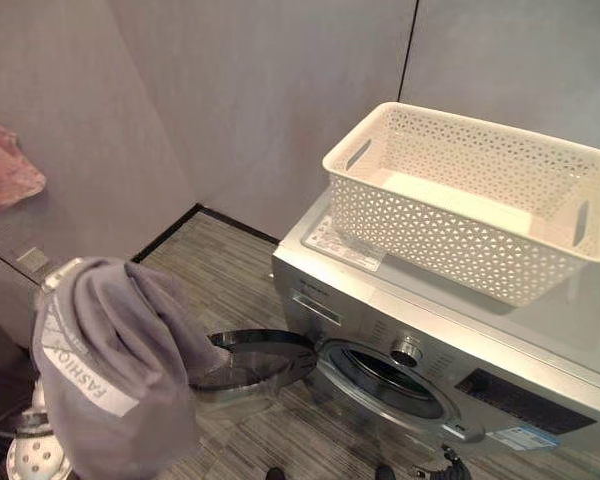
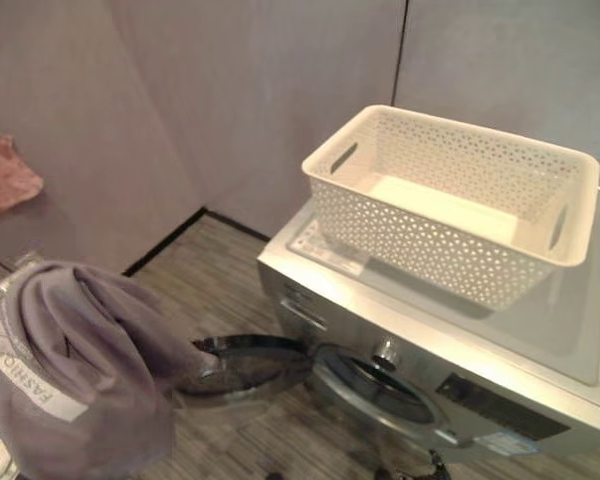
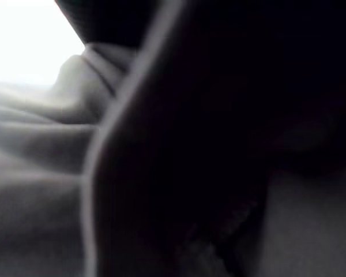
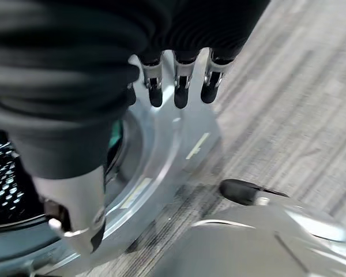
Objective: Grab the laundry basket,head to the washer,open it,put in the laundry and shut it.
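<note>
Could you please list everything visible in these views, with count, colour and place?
Laundry basket: one, white, perforated, empty, on top of the washer.
Washer: one, silver, front-loading, against the wall.
Washer door: one, round, swung open toward the floor.
Garment: one, grey with a white printed band, draped over the left arm, lower left.
Cloth: one, pink, at the far left edge.
Label: one, white, on the washer top beside the basket.
Left hand: covered by the garment.
Right hand: silver fingers straight, by the drum opening.

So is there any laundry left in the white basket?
No, the white basket on the washer shows a bare floor through its open top.
</note>
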Available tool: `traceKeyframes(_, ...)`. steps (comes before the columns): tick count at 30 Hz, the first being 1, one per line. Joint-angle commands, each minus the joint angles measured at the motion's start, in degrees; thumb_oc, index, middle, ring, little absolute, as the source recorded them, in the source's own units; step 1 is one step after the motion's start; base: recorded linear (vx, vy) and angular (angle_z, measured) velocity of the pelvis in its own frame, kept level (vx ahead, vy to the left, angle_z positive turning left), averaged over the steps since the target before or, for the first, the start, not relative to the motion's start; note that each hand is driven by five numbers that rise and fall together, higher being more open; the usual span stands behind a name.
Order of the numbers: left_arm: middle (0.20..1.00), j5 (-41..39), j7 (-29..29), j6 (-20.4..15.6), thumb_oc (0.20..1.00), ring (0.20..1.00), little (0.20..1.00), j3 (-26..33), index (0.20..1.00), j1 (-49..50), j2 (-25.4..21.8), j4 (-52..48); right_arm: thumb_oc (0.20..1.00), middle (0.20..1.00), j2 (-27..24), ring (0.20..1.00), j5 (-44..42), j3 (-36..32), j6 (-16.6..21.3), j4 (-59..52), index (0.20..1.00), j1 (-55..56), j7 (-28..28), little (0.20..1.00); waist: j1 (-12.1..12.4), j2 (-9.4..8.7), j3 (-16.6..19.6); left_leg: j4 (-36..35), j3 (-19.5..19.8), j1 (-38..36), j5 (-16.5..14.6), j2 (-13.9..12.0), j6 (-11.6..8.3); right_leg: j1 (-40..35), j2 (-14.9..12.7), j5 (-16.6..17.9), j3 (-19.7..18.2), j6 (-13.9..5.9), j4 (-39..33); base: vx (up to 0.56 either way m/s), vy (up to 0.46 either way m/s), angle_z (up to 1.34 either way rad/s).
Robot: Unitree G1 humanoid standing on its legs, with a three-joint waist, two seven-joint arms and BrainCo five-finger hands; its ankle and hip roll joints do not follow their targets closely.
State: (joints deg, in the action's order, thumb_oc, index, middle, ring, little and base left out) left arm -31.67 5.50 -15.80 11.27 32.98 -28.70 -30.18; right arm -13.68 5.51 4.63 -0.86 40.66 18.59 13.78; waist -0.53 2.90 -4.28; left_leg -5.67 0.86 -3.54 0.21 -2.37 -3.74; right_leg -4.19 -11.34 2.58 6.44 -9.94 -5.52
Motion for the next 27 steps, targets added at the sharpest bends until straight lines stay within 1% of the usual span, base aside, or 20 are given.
traceKeyframes(1, 0.2, -2.3, -2.8, -1.7, 0.2, 0.2, 0.2, 1.3, 0.2, -5.0, -2.8, -3.3, 1.0, 1.0, -2.2, 1.0, 0.7, 0.4, 0.8, 6.6, 1.0, -3.8, 2.9, 1.0, -0.8, -1.74, -1.2, 3.2, -0.1, -0.6, -6.2, -0.1, 3.33, 1.4, -3.6, 0.7, 0.2, -1.98, 0.5, -0.07, -0.079, 0.23)
traceKeyframes(2, 0.2, -4.5, -3.9, -0.6, 0.2, 0.2, 0.2, -2.4, 0.2, -3.6, -3.2, -1.2, 1.0, 1.0, -1.9, 1.0, -0.1, 1.7, 0.5, 9.6, 1.0, -6.0, 3.7, 1.0, -0.3, -1.27, -2.2, 4.0, 0.6, 0.4, -5.9, -0.5, 2.95, 1.5, -3.4, 0.4, 0.5, -1.75, 0.5, -0.07, -0.075, 0.16)
traceKeyframes(5, 0.2, -5.9, -6.3, 0.6, 0.2, 0.2, 0.2, -7.7, 0.2, -2.7, -3.6, 4.4, 1.0, 1.0, -2.5, 1.0, -0.1, 3.8, 0.9, 11.1, 1.0, -8.4, 3.7, 1.0, -0.1, -0.83, -3.1, 4.2, 1.1, 1.2, -5.6, -1.0, 2.62, 1.9, -3.0, 0.2, 0.2, -1.41, 0.5, -0.06, -0.068, 0.1)
traceKeyframes(6, 0.2, -5.9, -6.3, 0.5, 0.2, 0.2, 0.2, -7.8, 0.2, -2.7, -3.6, 4.4, 1.0, 1.0, -2.5, 1.0, -0.1, 3.8, 0.9, 11.1, 1.0, -8.4, 3.7, 1.0, -0.1, -0.82, -3.1, 4.2, 1.0, 1.2, -5.6, -1.0, 2.62, 1.9, -3.0, 0.2, 0.2, -1.41, 0.5, -0.06, -0.052, 0.15)
traceKeyframes(7, 0.2, -5.7, -7.3, 1.2, 0.2, 0.2, 0.2, -11.0, 0.2, -2.7, -4.0, 8.8, 1.0, 1.0, -2.8, 1.0, -0.3, 5.3, 1.2, 12.4, 1.0, -10.0, 3.3, 1.0, 0.1, -0.68, -3.7, 3.7, 1.1, 1.4, -5.1, -1.4, 2.54, 2.6, -2.7, 0.2, -0.4, -1.38, 0.5, -0.04, -0.034, 0.07)
traceKeyframes(8, 0.2, -5.7, -7.4, 1.0, 0.2, 0.2, 0.2, -11.2, 0.2, -2.9, -4.0, 9.0, 1.0, 1.0, -2.9, 1.0, -0.4, 5.2, 1.2, 12.4, 1.0, -10.0, 3.3, 1.0, 0.2, -0.61, -3.7, 3.6, 1.1, 1.4, -5.0, -1.4, 2.53, 2.6, -2.7, 0.2, -0.4, -1.37, 0.5, -0.07, -0.045, -0.04)
traceKeyframes(9, 0.2, -5.8, -7.6, 1.4, 0.2, 0.2, 0.2, -12.6, 0.2, -2.8, -3.7, 11.2, 1.0, 1.0, -3.1, 1.0, -0.7, 5.8, 1.3, 12.9, 1.0, -10.9, 3.3, 1.0, 0.3, -0.44, -4.2, 3.2, 0.8, 1.5, -4.6, -1.6, 2.48, 3.4, -2.4, 0.3, -0.9, -1.31, 0.5, -0.08, -0.065, -0.07)
traceKeyframes(10, 0.2, -4.3, -8.2, 2.1, 0.2, 0.2, 0.2, -16.2, 0.2, -2.7, -3.4, 17.7, 1.0, 1.0, -3.4, 1.0, -1.9, 6.5, 1.9, 15.2, 1.0, -12.6, 3.3, 1.0, 0.4, -0.3, -4.8, 2.4, 0.3, 2.2, -3.6, -2.2, 2.17, 4.8, -1.9, 0.5, -1.5, -1.15, 0.5, -0.08, -0.065, -0.11)
traceKeyframes(11, 0.2, -4.3, -8.2, 2.0, 0.2, 0.2, 0.2, -16.3, 0.2, -2.8, -3.4, 17.9, 1.0, 1.0, -3.4, 1.0, -1.9, 6.5, 1.9, 15.3, 1.0, -12.6, 3.3, 1.0, 0.5, -0.26, -4.8, 2.3, 0.3, 2.2, -3.6, -2.2, 2.16, 4.9, -1.9, 0.5, -1.6, -1.13, 0.5, -0.07, -0.071, -0.13)
traceKeyframes(12, 0.2, -2.6, -8.4, 2.2, 0.2, 0.2, 0.2, -17.1, 0.2, -2.3, -3.6, 19.9, 1.0, 1.0, -3.2, 1.0, -2.3, 6.9, 2.1, 15.9, 1.0, -13.5, 3.3, 1.0, 0.5, -0.19, -5.0, 2.0, 0.2, 2.3, -3.4, -2.4, 2.12, 5.3, -1.6, 0.4, -1.9, -1.16, 0.5, -0.07, -0.032, -0.12)
traceKeyframes(13, 0.2, -1.4, -7.7, 2.4, 0.2, 0.2, 0.2, -18.8, 0.2, -2.9, -2.8, 24.6, 1.0, 1.0, -3.9, 1.0, -3.0, 7.3, 2.0, 16.4, 1.0, -14.9, 3.6, 1.0, 0.3, -0.14, -5.6, 1.3, -0.1, 2.7, -2.8, -2.7, 2.04, 6.7, -1.3, 0.6, -2.8, -1.13, 0.5, -0.1, -0.037, -0.17)
traceKeyframes(15, 0.2, -1.3, -6.6, 2.9, 0.2, 0.2, 0.2, -19.4, 0.2, -4.1, -1.2, 28.6, 1.0, 1.0, -4.6, 1.0, -3.9, 7.5, 2.1, 16.3, 1.0, -15.0, 3.6, 1.0, 0.2, -0.16, -5.8, 1.0, -0.6, 3.3, -2.5, -2.9, 1.9, 8.0, -0.9, 0.7, -3.7, -0.99, 0.5, -0.07, -0.036, -0.26)
traceKeyframes(17, 0.2, -1.1, -6.6, 3.2, 0.2, 0.2, 0.2, -19.8, 0.2, -4.8, -0.6, 30.2, 1.0, 1.0, -4.8, 1.0, -4.3, 7.3, 2.2, 16.3, 1.0, -14.9, 3.7, 1.0, 0.1, -0.11, -5.7, 1.0, -0.8, 3.5, -2.4, -3.1, 1.83, 8.4, -0.7, 0.8, -3.9, -0.91, 0.5, -0.01, -0.031, -0.16)
traceKeyframes(19, 0.2, 1.1, -7.0, 4.3, 0.2, 0.2, 0.2, -21.6, 0.2, -6.6, 0.4, 33.8, 1.0, 1.0, -4.9, 1.0, -5.3, 7.4, 2.5, 16.4, 1.0, -15.6, 3.6, 1.0, -0.6, -0.24, -5.5, 1.0, -1.4, 3.2, -2.6, -3.5, 1.8, 8.7, -0.1, 0.5, -4.9, -0.63, 0.5, 0.02, -0.033, -0.09)
traceKeyframes(21, 0.2, 1.9, -7.0, 4.4, 0.2, 0.2, 0.2, -22.4, 0.2, -7.4, 0.7, 35.0, 1.0, 1.0, -5.0, 1.0, -5.5, 7.5, 2.5, 16.4, 1.0, -15.7, 3.6, 1.0, -0.7, -0.23, -5.5, 0.9, -1.6, 3.0, -2.7, -3.5, 1.76, 8.7, 0.0, 0.5, -5.1, -0.59, 0.5, 0.02, -0.02, -0.13)
traceKeyframes(22, 0.2, 4.0, -6.8, 4.6, 0.2, 0.2, 0.2, -24.9, 0.2, -10.4, 1.8, 38.1, 1.0, 1.0, -4.9, 1.0, -5.9, 7.8, 2.7, 15.7, 1.0, -16.1, 3.7, 1.0, -1.3, -0.41, -5.4, 0.8, -2.1, 2.6, -2.8, -3.7, 1.71, 8.9, 0.2, 0.4, -5.6, -0.54, 0.5, 0.01, -0.02, -0.14)
traceKeyframes(26, 0.2, 5.6, -5.1, 4.6, 0.2, 0.2, 0.2, -28.5, 0.2, -17.2, 3.9, 42.5, 1.0, 1.0, -5.1, 1.0, -6.2, 9.0, 2.8, 13.9, 1.0, -17.5, 3.9, 1.0, -2.4, -0.84, -6.3, 0.7, -3.0, 3.2, -2.7, -3.8, 1.53, 10.5, 0.5, 0.9, -6.5, -0.55, 0.5, -0.07, -0.019, -0.17)
traceKeyframes(27, 0.2, 6.4, -3.3, 3.9, 0.2, 0.2, 0.2, -32.2, 0.2, -24.9, 5.6, 45.9, 1.0, 1.0, -5.1, 1.0, -6.9, 10.3, 2.9, 12.3, 1.0, -19.0, 4.4, 1.0, -3.4, -1.63, -8.8, 1.8, -3.9, 5.7, -1.9, -3.9, 1.14, 13.0, 0.6, 1.8, -7.0, -0.51, 0.5, -0.24, -0.041, -0.35)
